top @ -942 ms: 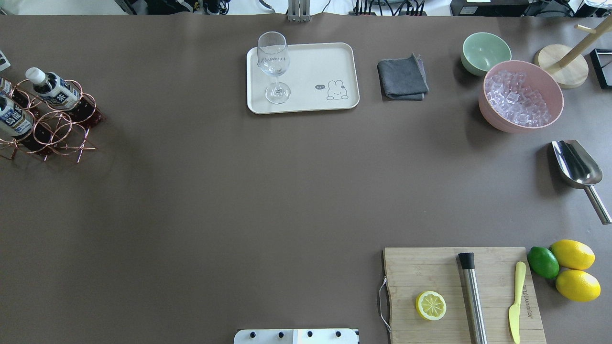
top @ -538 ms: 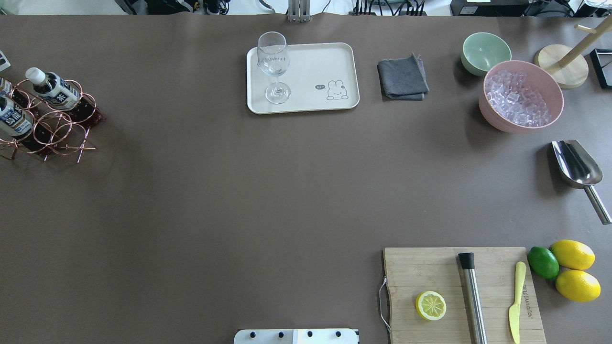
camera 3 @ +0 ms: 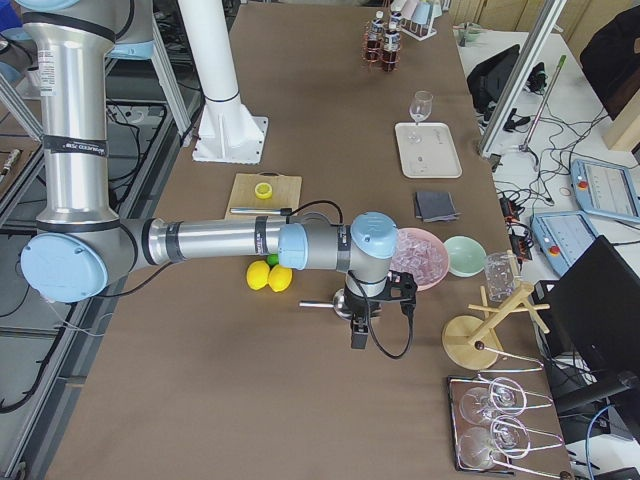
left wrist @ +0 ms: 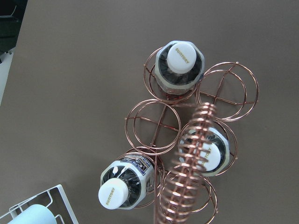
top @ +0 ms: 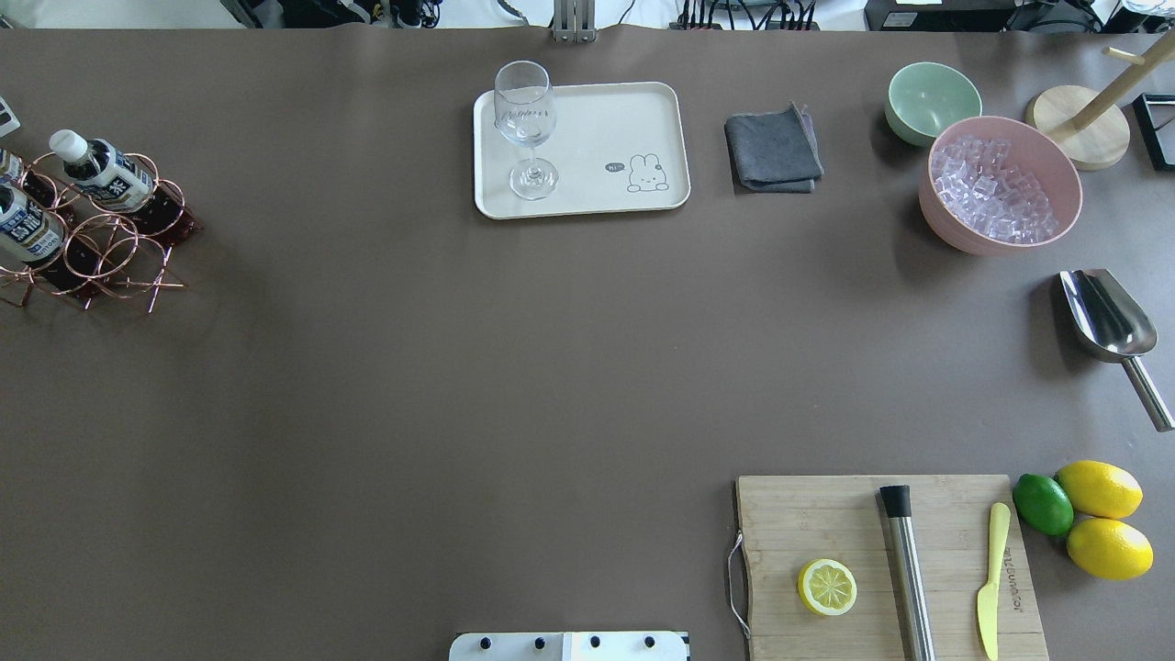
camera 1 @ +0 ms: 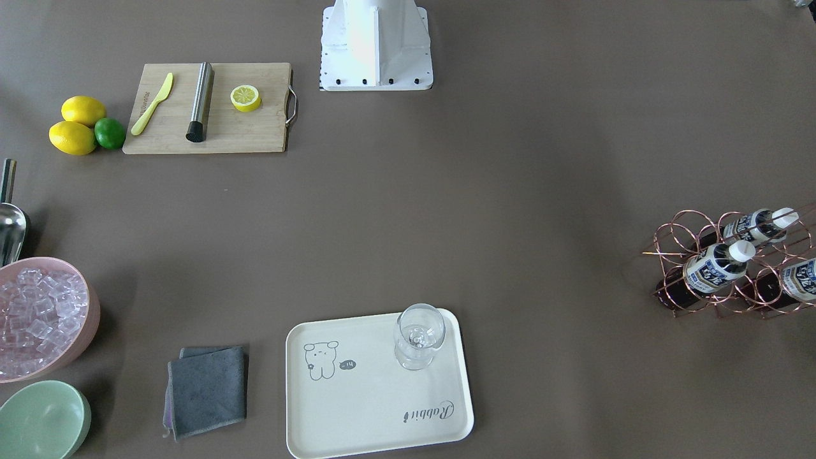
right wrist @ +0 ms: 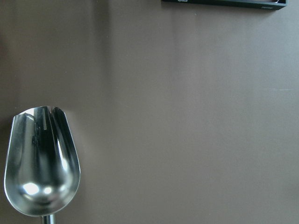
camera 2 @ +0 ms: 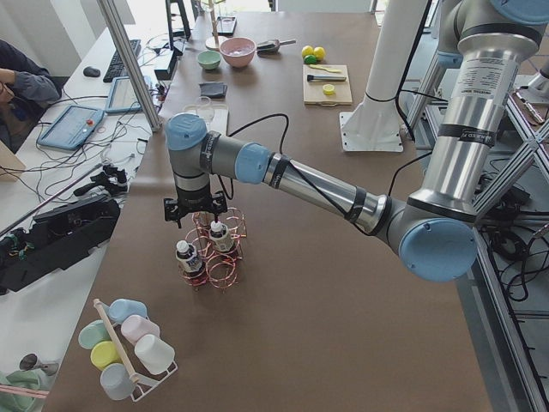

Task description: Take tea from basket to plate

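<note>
Left claw (camera 2: 196, 215) hangs right over the basket (left wrist: 153, 125), just above the bottle caps and not touching anything afaict. Only the side cam catches it, and its own wrist cam shows no fingers, but it's open.

Straight below it, looking down thru the wrist cam, all 3 teas stand cap-up in the basket's rings:
- one tea bottle (left wrist: 181, 55) is in the ring at the top of that view
- 2nd tea bottle (left wrist: 113, 196) is at bottom left
- 3rd tea bottle (left wrist: 212, 154) is half hidden behind the coiled handle (left wrist: 191, 172), which runs across the middle

The plate (top: 597, 119) is well away from the left claw, further down the table on the far edge from the robot. A wine glass (top: 525, 128) stands upright on it, at the end nearer the basket.

Right claw (camera 3: 360, 330) is at the other end of the table, well apart from both basket and plate. It hovers over a metal scoop (right wrist: 42, 163), which sits below it and off to the lower left in its wrist cam. A pink bowl of ice (camera 3: 420, 255) is just beside it. Same deal here, side cam only, but it's open.
</note>
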### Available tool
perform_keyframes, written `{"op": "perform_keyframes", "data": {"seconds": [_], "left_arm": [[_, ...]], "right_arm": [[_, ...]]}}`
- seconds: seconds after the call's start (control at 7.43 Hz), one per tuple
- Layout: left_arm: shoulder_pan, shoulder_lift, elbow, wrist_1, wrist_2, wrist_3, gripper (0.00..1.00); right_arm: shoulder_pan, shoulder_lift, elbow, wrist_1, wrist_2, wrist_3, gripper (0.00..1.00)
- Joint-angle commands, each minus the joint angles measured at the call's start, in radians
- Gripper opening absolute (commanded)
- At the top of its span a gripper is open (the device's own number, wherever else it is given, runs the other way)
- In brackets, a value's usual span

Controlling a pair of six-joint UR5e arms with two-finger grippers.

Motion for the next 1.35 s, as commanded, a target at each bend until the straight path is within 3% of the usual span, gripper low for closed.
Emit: {"op": "perform_keyframes", "data": {"seconds": [0.0,0.13,0.27,0.54,0.94,1.08,1.21], "left_arm": [[0.026,-0.018,-0.008,0.002,-0.003,0.021,0.98],[0.026,-0.018,-0.008,0.0,-0.005,0.03,0.97],[0.028,-0.018,-0.006,0.002,-0.003,0.064,0.86],[0.028,-0.009,-0.006,0.003,-0.005,0.09,0.62],[0.026,-0.014,-0.006,0.04,-0.018,0.15,0.14],[0.019,-0.017,-0.008,0.04,-0.018,0.15,0.03],[0.016,-0.017,-0.008,0.04,-0.02,0.152,0.0]], "right_arm": [[0.0,-0.002,0.001,0.0,0.001,0.001,1.0],[0.0,0.0,-0.004,0.0,-0.001,0.001,1.0],[0.002,-0.002,0.005,0.0,0.002,-0.001,1.0],[0.002,-0.002,0.007,0.0,0.002,-0.001,1.0],[0.002,-0.003,0.007,-0.001,0.002,-0.001,1.0],[0.002,-0.002,0.007,0.0,0.002,-0.001,1.0],[0.002,-0.002,0.005,-0.001,0.002,-0.001,1.0]]}}
